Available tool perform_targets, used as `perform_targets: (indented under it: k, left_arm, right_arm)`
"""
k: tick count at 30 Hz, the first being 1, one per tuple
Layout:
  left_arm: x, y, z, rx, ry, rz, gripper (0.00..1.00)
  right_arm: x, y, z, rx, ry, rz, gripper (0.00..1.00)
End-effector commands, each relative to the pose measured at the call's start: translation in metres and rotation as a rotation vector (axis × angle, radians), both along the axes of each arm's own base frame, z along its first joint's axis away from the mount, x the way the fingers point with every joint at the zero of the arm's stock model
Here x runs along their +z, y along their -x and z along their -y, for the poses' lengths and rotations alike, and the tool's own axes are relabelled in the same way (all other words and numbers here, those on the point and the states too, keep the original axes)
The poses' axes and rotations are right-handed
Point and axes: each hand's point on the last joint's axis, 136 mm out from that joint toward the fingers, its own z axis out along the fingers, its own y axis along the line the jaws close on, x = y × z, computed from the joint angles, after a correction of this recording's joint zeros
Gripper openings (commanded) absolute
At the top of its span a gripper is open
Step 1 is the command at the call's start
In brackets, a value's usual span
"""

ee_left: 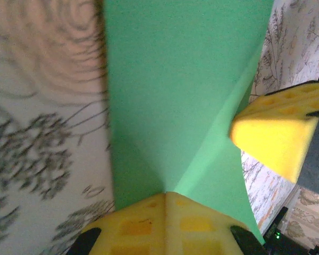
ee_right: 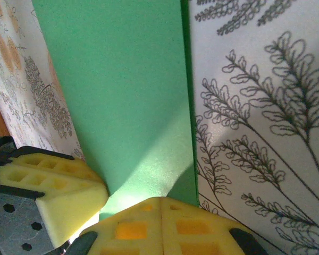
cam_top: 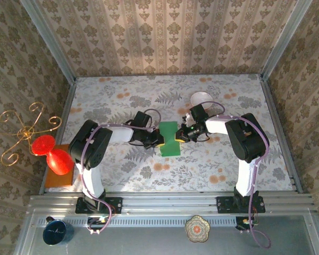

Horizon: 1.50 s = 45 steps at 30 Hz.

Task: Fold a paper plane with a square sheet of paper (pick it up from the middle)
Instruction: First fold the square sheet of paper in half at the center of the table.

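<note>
The square sheet of paper point(cam_top: 169, 149) is bright green and lies as a narrow upright strip in the middle of the floral table. My left gripper point(cam_top: 160, 139) meets its left edge and my right gripper point(cam_top: 178, 135) its right edge, at mid-length. In the left wrist view the yellow pads of the left gripper point(ee_left: 166, 195) are pressed together at a point where the paper point(ee_left: 175, 79) bends up into them. The right gripper's pad point(ee_left: 274, 138) shows opposite. In the right wrist view the right gripper point(ee_right: 160, 201) is likewise shut on the raised paper point(ee_right: 117, 79), beside the left pad point(ee_right: 53, 186).
A white bowl point(cam_top: 201, 97) stands just behind the right gripper. At the far left a red hourglass-shaped object point(cam_top: 53, 154) rests on an orange board point(cam_top: 58, 178), next to a gold wire stand point(cam_top: 21, 133). A blue cup point(cam_top: 57, 232) and a patterned dish point(cam_top: 197, 228) sit on the near rail.
</note>
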Motion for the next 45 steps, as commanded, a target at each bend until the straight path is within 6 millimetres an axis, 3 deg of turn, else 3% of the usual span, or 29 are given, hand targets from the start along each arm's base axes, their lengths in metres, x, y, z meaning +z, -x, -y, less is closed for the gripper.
perform_targets:
  k: [1,3,5,9,11,16,20,27,36,42,45]
  left_arm:
    - [-0.027,0.026,-0.05,0.045,-0.135,-0.107,0.03]
    - [-0.021,0.027,-0.061,0.054,-0.143,-0.103,0.03]
    - [-0.001,0.024,-0.057,0.056,-0.112,-0.084,0.03]
    - [0.044,0.021,-0.027,0.012,-0.063,-0.014,0.05]
    - [0.051,0.022,-0.012,-0.014,-0.049,-0.002,0.05]
    - [0.036,0.025,0.018,-0.048,-0.029,-0.039,0.05]
    - [0.019,0.033,0.023,-0.062,-0.06,-0.091,0.05]
    - [-0.003,0.044,0.007,-0.039,-0.113,-0.161,0.04]
    - [-0.038,0.073,-0.035,0.025,-0.162,-0.254,0.04]
    - [-0.02,0.081,-0.057,0.001,-0.251,-0.201,0.04]
    - [0.006,0.069,-0.038,0.0,-0.17,-0.121,0.04]
  right_arm:
    - [-0.102,0.063,0.09,-0.106,0.466,-0.263,0.09]
    - [-0.101,0.062,0.09,-0.107,0.467,-0.261,0.08]
    - [-0.101,0.063,0.09,-0.106,0.466,-0.261,0.09]
    - [-0.1,0.062,0.089,-0.107,0.461,-0.256,0.09]
    - [-0.101,0.063,0.089,-0.108,0.46,-0.257,0.09]
    - [-0.102,0.064,0.089,-0.107,0.457,-0.26,0.09]
    - [-0.1,0.063,0.088,-0.102,0.455,-0.258,0.08]
    - [-0.101,0.062,0.09,-0.099,0.466,-0.259,0.08]
    - [-0.103,0.063,0.092,-0.101,0.484,-0.273,0.08]
    - [-0.104,0.062,0.093,-0.104,0.487,-0.274,0.08]
    - [-0.103,0.061,0.092,-0.103,0.483,-0.271,0.08]
